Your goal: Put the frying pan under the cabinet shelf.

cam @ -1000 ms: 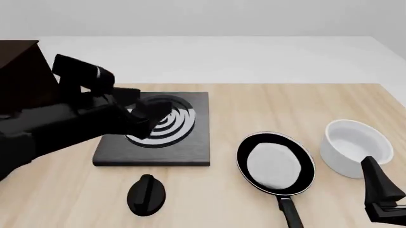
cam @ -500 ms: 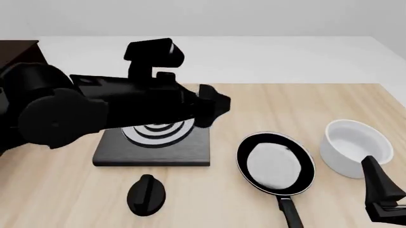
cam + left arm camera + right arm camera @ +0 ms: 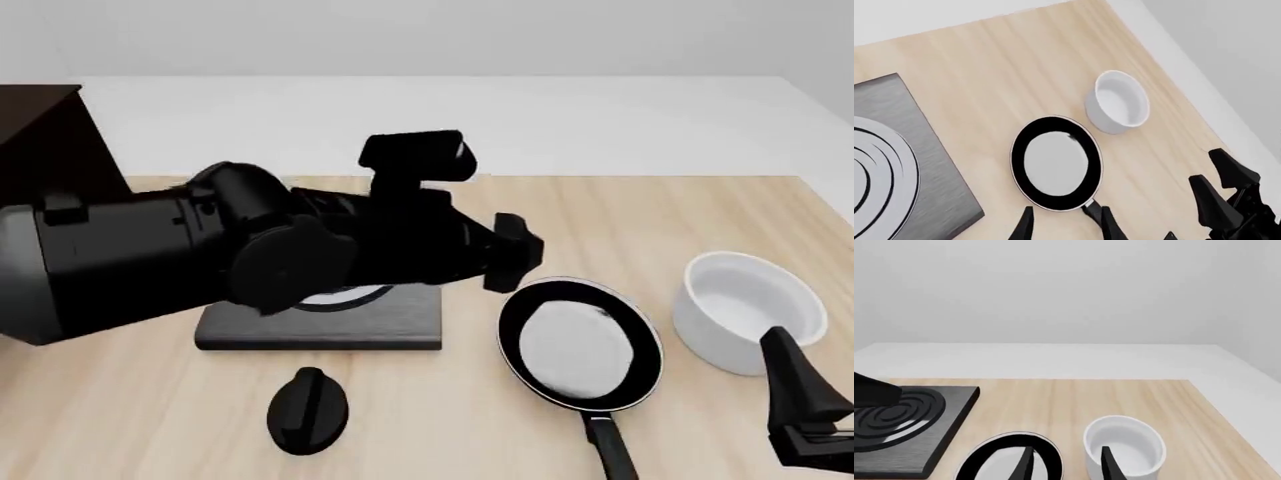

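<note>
left end effector [image 3: 1064,225]: fingers apart, empty, above frying pan [image 3: 581,345] handle | step: descend; straddle handle squarely; then close | right end effector [image 3: 1066,462]: parted, idle

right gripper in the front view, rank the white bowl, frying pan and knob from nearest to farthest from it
From the right gripper, at the near right edge:
1. white bowl, just beyond it.
2. frying pan, to its left.
3. knob, far left, in front of the stove plate.

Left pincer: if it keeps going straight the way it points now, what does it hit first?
Most likely the frying pan: the left pincer, open, points at the pan's rim where the handle joins. Depth is unclear, so it might meet the handle first.
</note>
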You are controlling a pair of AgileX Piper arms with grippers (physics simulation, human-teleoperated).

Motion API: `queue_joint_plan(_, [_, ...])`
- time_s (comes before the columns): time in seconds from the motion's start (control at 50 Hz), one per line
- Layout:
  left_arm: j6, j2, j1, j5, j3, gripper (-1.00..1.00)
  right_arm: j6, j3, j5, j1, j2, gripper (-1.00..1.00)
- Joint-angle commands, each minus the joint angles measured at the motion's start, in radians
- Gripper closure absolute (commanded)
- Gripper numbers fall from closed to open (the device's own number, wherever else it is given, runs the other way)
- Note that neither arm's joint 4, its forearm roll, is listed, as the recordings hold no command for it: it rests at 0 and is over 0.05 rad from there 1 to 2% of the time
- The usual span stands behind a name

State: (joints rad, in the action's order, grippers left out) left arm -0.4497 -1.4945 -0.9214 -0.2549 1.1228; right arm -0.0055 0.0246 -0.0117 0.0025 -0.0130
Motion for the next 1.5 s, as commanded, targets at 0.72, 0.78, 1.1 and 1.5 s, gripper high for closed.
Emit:
queue_joint_plan(0.72, [-0.159,-0.165,-0.125,0.146,-0.056,-1.00,0.000,-0.001,0.007,0.001,-0.006,-1.00])
queue_joint_plan(0.78, [-0.180,-0.171,-0.144,0.159,-0.067,-1.00,0.001,0.000,0.005,0.001,-0.005,-1.00])
queue_joint_plan(1.1, [-0.235,-0.213,-0.196,0.208,-0.078,-1.00,0.000,0.000,0.005,0.001,-0.006,-1.00])
queue_joint_plan(1.5, [-0.292,-0.265,-0.257,0.262,-0.091,-1.00,0.000,0.000,0.005,0.000,-0.006,-1.00])
